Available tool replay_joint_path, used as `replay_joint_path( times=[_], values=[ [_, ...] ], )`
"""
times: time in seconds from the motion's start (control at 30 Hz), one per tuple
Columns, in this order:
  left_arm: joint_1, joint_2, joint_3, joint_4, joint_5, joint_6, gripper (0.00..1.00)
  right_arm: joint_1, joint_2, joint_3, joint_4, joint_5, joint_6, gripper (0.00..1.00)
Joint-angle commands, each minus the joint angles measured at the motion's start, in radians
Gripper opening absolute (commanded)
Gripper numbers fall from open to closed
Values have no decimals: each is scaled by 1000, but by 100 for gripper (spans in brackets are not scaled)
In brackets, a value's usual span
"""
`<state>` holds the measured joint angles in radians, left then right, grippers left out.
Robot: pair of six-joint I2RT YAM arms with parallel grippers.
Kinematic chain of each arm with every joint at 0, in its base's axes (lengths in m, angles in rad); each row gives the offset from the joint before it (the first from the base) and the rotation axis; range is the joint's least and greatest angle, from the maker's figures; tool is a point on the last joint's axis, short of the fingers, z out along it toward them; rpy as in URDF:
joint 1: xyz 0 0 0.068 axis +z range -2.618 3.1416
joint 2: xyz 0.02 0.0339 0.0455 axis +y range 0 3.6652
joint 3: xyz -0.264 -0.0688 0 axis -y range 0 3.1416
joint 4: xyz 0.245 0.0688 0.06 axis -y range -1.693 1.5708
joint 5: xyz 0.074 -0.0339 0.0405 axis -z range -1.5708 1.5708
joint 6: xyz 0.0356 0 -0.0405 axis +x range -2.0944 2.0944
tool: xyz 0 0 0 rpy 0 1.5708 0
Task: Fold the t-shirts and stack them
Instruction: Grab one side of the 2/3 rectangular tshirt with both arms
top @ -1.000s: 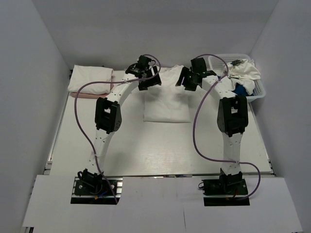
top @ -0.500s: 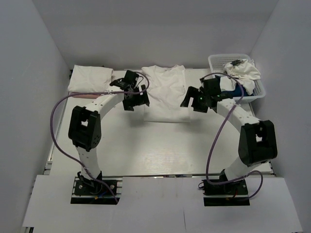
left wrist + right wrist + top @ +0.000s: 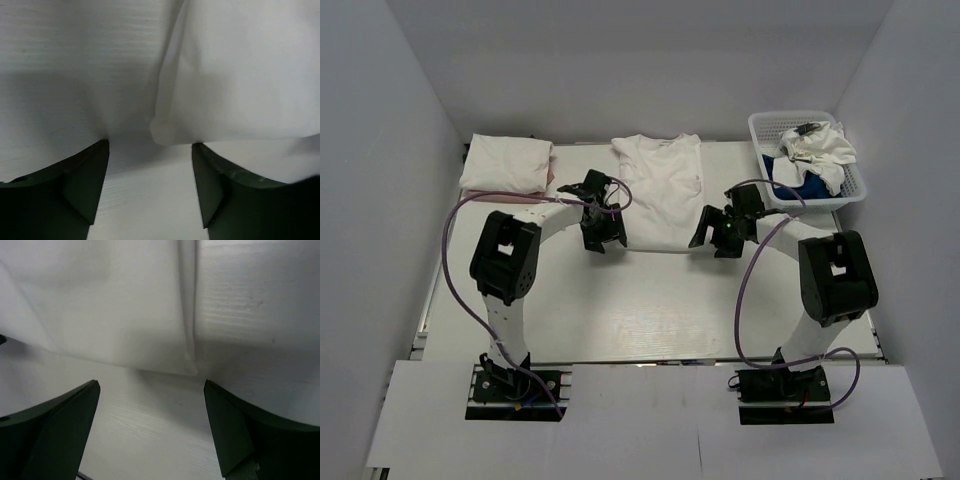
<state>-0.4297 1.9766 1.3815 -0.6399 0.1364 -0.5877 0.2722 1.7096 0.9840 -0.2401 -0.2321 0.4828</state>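
A white t-shirt (image 3: 660, 195) lies flat at the middle back of the table, its sides folded in to a narrow rectangle with the collar at the far end. My left gripper (image 3: 604, 238) is open and low at the shirt's near left hem corner. In the left wrist view that corner (image 3: 162, 131) lies just ahead of the open gripper (image 3: 150, 144). My right gripper (image 3: 714, 236) is open at the near right hem corner. In the right wrist view that corner (image 3: 190, 367) lies ahead of the open gripper (image 3: 151, 383). Neither gripper holds cloth.
A folded white shirt (image 3: 507, 163) lies at the back left, with a pale pink edge (image 3: 551, 179) under it. A white basket (image 3: 855, 190) at the back right holds crumpled white shirts (image 3: 817, 150) and something blue (image 3: 798, 187).
Both grippers have moved from the shirt's shoulders toward me along its sides, down to the near hem corners. The shirt has stayed flat.
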Motion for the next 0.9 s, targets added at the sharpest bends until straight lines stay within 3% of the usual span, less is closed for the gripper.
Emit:
replay_joint_path(
  times=[0.0, 0.17, 0.2, 0.23, 0.27, 0.3, 0.33, 0.43, 0.5, 0.7, 0.87],
  values=[
    [-6, 21, 47, 36, 28, 5, 72, -4, 53, 54, 45, -22, -9, 90],
    [-15, 45, 33, 46, 77, 5, 48, -4, 105, 73, 45, -21, -12, 81],
    [-15, 45, 24, 46, 77, 5, 37, -7, 119, 82, 32, -27, -12, 73],
    [-15, 45, 13, 46, 86, 5, 29, -5, 127, 85, 27, -30, -16, 52],
    [-15, 45, 13, 46, 86, -4, 22, -5, 127, 93, 21, -35, -15, 44],
    [-15, 45, 1, 46, 86, -4, 7, -1, 117, 90, 15, -39, -13, 37],
    [-15, 35, -12, 46, 86, -14, 0, 1, 96, 82, 12, -44, -12, 32],
    [-24, -5, -35, 60, 86, -14, 0, -1, 24, 38, -2, -30, -10, 18],
    [-24, -53, -44, 60, 86, -14, 0, -2, -17, 9, -28, -23, -12, 0],
    [-46, -281, -197, 8, 55, -34, 0, 4, -210, -39, -218, -16, -64, 0],
    [-66, -555, -332, -52, 116, -89, 0, 9, -385, -119, -401, -144, -76, 0]
  ],
)
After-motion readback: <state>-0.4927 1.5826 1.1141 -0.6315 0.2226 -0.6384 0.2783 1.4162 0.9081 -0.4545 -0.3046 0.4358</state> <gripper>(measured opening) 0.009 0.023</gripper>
